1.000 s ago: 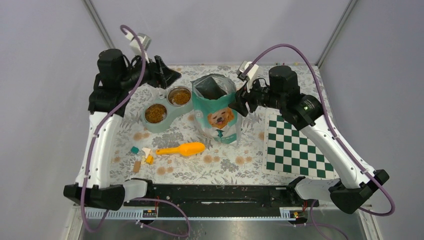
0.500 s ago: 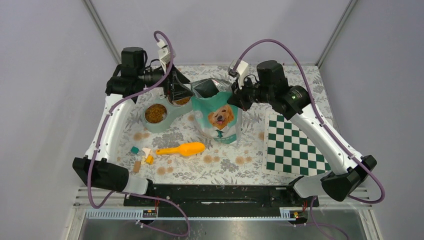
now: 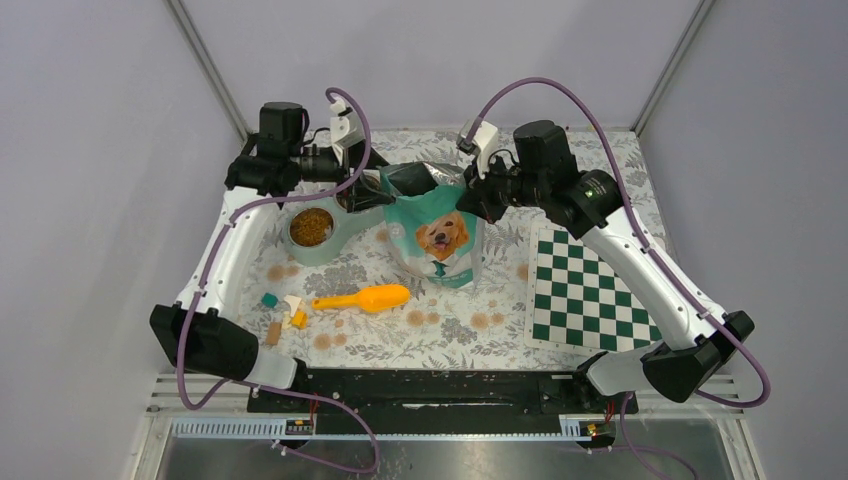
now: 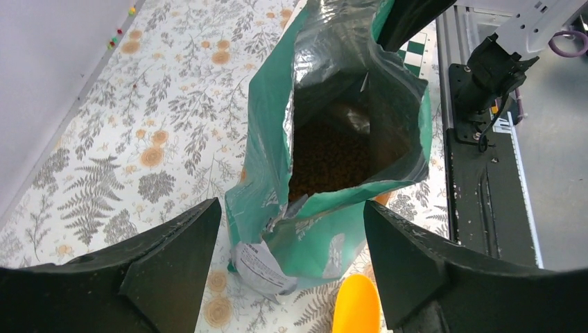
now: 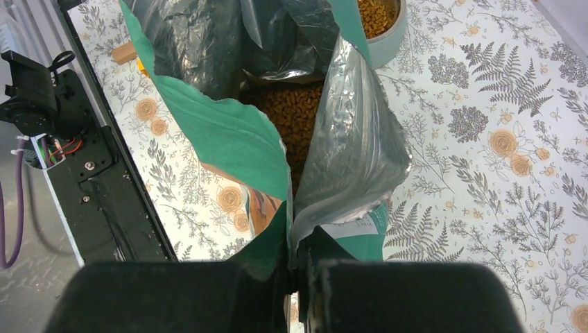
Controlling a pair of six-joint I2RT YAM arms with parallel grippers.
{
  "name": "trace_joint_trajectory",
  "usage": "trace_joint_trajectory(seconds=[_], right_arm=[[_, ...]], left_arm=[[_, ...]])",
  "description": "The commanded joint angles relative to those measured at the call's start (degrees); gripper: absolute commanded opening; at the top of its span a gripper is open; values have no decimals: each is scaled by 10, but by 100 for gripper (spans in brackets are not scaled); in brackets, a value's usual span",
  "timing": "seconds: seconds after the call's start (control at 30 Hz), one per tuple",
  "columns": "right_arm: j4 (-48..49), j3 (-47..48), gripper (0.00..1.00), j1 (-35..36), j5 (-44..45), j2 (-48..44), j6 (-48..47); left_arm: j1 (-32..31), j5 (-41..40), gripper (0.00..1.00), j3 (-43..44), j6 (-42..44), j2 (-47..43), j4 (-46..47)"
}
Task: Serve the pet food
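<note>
1. Pet food (image 4: pixel 333 149), small brown pellets, fills the lower part of a teal bag (image 3: pixel 440 240) printed with a dog's face. The bag stands upright in the middle of the tabletop (image 3: pixel 440 325) with its mouth open at the top.
2. More pellets lie in a pale double bowl (image 3: pixel 335 240) just left of the bag. The near dish shows them plainly, while the far dish is mostly hidden under the left arm.
3. The right tool (image 5: pixel 298 260) is pressed together on the bag's rim, pinching a fold of the foil-lined edge on the bag's right side.
4. The left tool (image 4: pixel 288 208) is spread wide at the bag's upper left. In the wrist view the bag's near rim shows in the gap between the fingers. Whether either finger touches the bag cannot be told.
5. An orange scoop (image 3: pixel 365 298) lies flat on the tabletop in front of the bag, apart from both tools.
6. A few small coloured blocks (image 3: pixel 285 312) sit by the scoop's handle end.
7. A green-and-white chessboard mat (image 3: pixel 590 290) lies to the right of the bag, partly under the right arm.
</note>
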Motion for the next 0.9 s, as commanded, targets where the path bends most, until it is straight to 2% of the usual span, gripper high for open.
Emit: trace_joint_trajectory(seconds=[0.0, 0.13, 0.2, 0.27, 0.3, 0.4, 0.47, 0.5, 0.53, 0.6, 0.87], right_arm=[[11, 52, 3, -2, -12, -19, 13], [11, 46, 23, -2, -8, -20, 12], [11, 43, 33, -2, -11, -17, 8], [12, 40, 36, -2, -16, -14, -5], [11, 39, 36, -3, -16, -12, -10], [-3, 45, 31, -2, -27, -5, -32], [-23, 56, 18, -2, -26, -1, -47], [-37, 63, 5, -2, -19, 0, -57], [-46, 68, 0, -2, -10, -1, -66], [-49, 73, 0, -2, 15, -10, -82], [-46, 151, 0, -19, 114, -42, -147]], left_arm=[[2, 62, 75, -29, 3, -10, 110], [1, 65, 65, -79, -95, -29, 261], [1, 68, 52, -112, -171, -38, 368], [1, 77, 42, -133, -221, -41, 447], [1, 78, 38, -135, -223, -41, 449], [2, 75, 26, -124, -169, -39, 374], [2, 71, 19, -113, -121, -40, 313], [1, 68, 15, -109, -104, -43, 289], [1, 65, 12, -106, -92, -46, 274], [4, 60, 1, -98, -68, -52, 253], [53, -35, 0, -62, -73, -89, 247]])
